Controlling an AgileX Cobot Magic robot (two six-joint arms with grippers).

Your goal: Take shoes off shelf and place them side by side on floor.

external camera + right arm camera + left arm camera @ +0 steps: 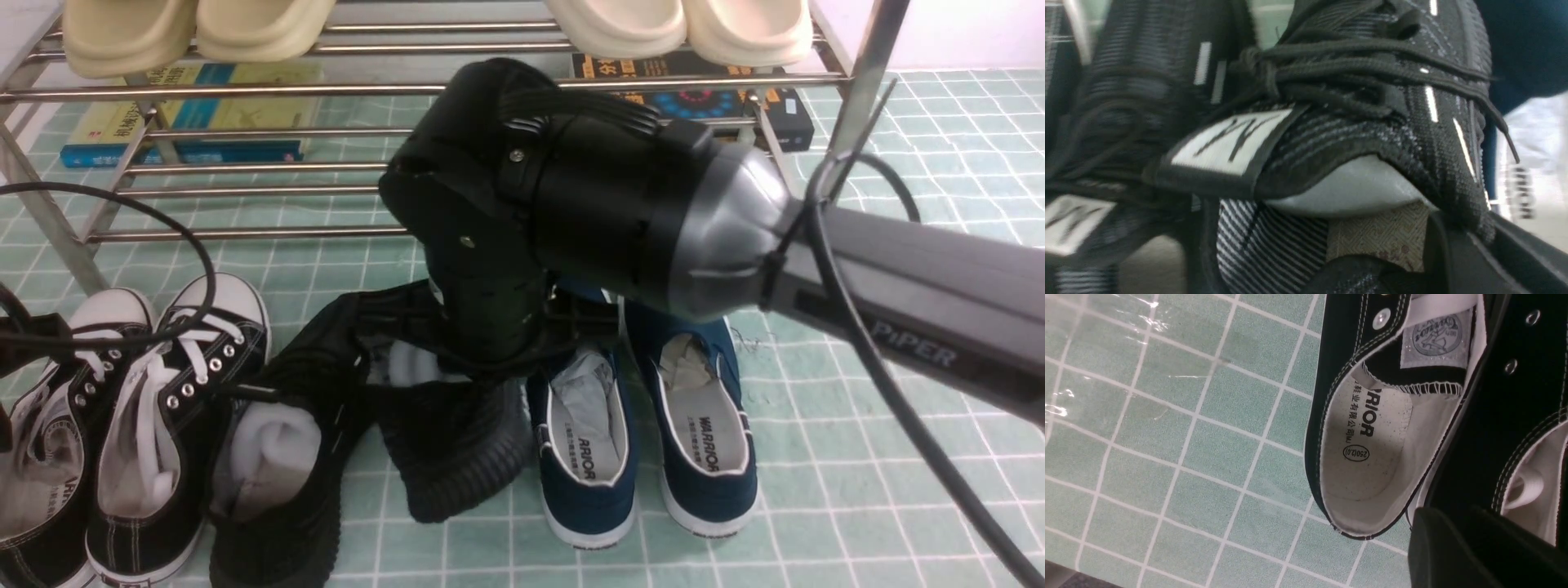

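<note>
The left shoe (302, 531) and right shoe (457, 465) are black knit lace-ups with black soles, short white dashes, white tongue labels and white stuffing. They sit on the floor (857, 425) in the near middle, heels near and toes far, close together at the far end and spread at the heels. The floor is pale mint green with a grid of thin white lines, and the shelf (245, 233), two tiers of shiny steel rods on tubular legs, stands just beyond them across the far side.
</note>
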